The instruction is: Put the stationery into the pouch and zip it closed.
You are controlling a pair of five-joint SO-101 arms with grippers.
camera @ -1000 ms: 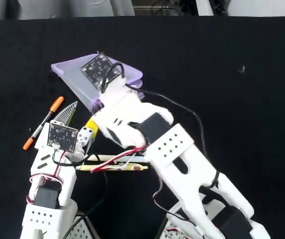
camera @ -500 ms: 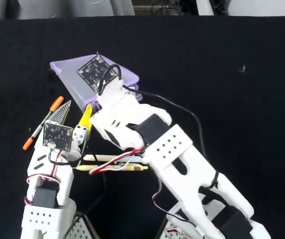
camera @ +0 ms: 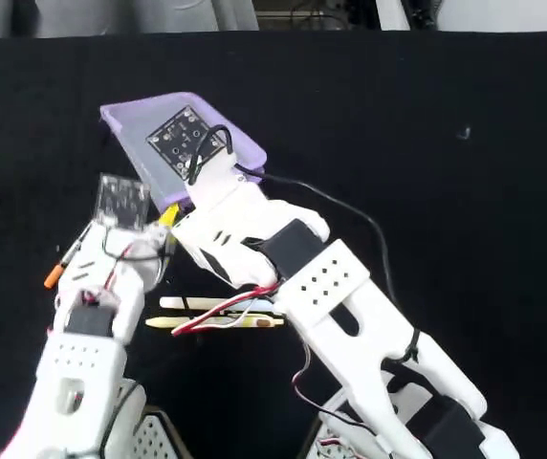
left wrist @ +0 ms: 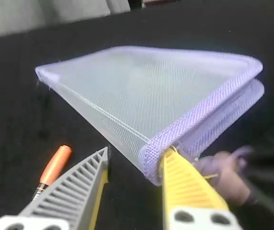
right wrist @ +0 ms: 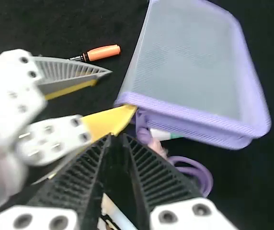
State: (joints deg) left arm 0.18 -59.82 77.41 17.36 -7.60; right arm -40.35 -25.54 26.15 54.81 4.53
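Two arms lean over the black table (camera: 465,191) in the high view. The left pincer (camera: 159,218) meets the near corner of the purple pouch (camera: 125,120). An orange pen (camera: 54,277) lies beside it and two pale pens (camera: 218,313) in front of it.

In the left wrist view this pincer's jaws stand apart, one on each side of the pouch's stitched corner, and the pen's orange cap lies just outside the grey finger.

In the right wrist view the right pincer (right wrist: 117,137) has its black fingers almost together just short of the pouch's edge. They pinch nothing. A purple cord (right wrist: 192,170) loops beside it.
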